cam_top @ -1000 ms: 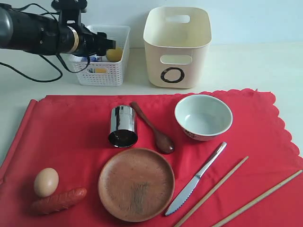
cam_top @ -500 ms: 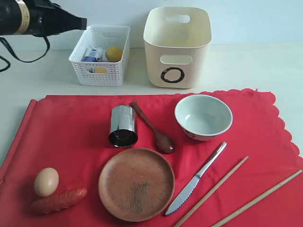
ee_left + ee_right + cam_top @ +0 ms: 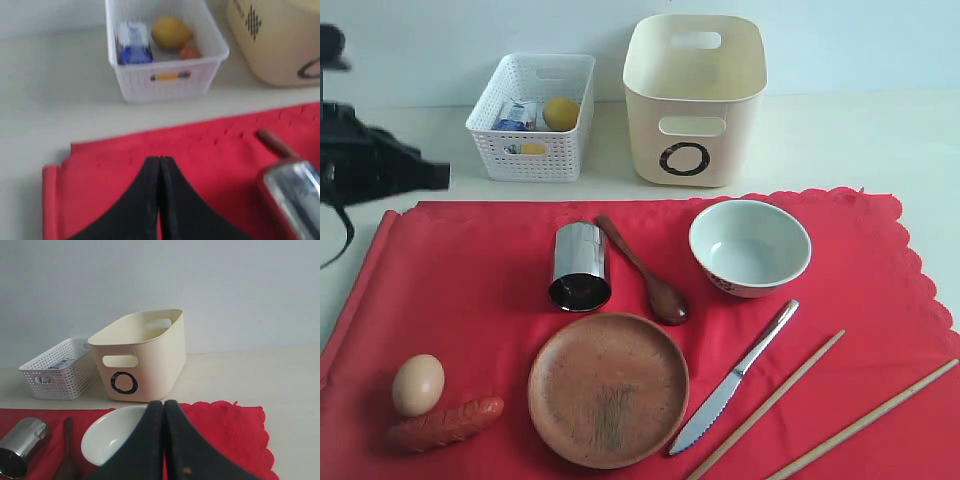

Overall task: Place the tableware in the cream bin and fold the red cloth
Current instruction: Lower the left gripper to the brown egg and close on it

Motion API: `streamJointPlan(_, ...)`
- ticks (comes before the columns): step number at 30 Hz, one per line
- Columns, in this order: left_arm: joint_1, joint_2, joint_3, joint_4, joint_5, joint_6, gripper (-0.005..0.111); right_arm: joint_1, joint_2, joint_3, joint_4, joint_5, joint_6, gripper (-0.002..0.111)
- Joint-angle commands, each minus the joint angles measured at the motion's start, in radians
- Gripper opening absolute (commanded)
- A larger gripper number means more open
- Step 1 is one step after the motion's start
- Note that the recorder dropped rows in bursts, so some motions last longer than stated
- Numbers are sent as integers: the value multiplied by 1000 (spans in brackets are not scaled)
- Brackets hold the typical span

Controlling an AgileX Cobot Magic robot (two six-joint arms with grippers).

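Observation:
On the red cloth (image 3: pixel 470 290) lie a steel cup (image 3: pixel 580 266) on its side, a wooden spoon (image 3: pixel 645 272), a pale bowl (image 3: pixel 750 247), a brown plate (image 3: pixel 608 388), a serrated knife (image 3: pixel 735 378) and two chopsticks (image 3: pixel 770 403). Behind the cloth stands the cream bin (image 3: pixel 693 100), with nothing showing inside. My left gripper (image 3: pixel 445 177) hovers at the cloth's far left corner, shut and holding nothing; its wrist view shows the closed tips (image 3: pixel 160 159) over the cloth (image 3: pixel 210 150). My right gripper (image 3: pixel 164 402) is also shut and holding nothing, on the near side of the bowl (image 3: pixel 112 437).
A white lattice basket (image 3: pixel 534 115) left of the bin holds a lemon (image 3: pixel 561 113) and a milk carton (image 3: pixel 517 114). An egg (image 3: pixel 418 384) and a sausage (image 3: pixel 445 424) lie on the cloth's near left part.
My left arm has drawn away from the white basket, swinging left and down to the cloth's corner. Its gripper has gone from open to shut, with nothing in it.

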Motion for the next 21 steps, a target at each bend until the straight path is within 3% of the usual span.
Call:
streamJointPlan(1, 1, -6, 144, -24, -10, 4, 0, 1, -4, 5, -6, -10, -2, 0)
streamJointPlan(9, 1, -6, 300, -24, -120, -2, 0, 1, -4, 5, -6, -10, -2, 0)
streamJointPlan(11, 1, -6, 314, -24, -165, -2, 4, 1, -4, 5, -6, -10, -2, 0)
streamJointPlan(15, 1, -6, 330, -24, -188, -28, 29, 1, -4, 5, -6, -10, -2, 0)
streamJointPlan(18, 1, -6, 341, -24, -188, -66, 57, 1, -4, 5, -6, -10, -2, 0)
streamJointPlan(21, 1, -6, 343, -21, -203, -74, 66, 1, -4, 5, -6, -10, -2, 0)
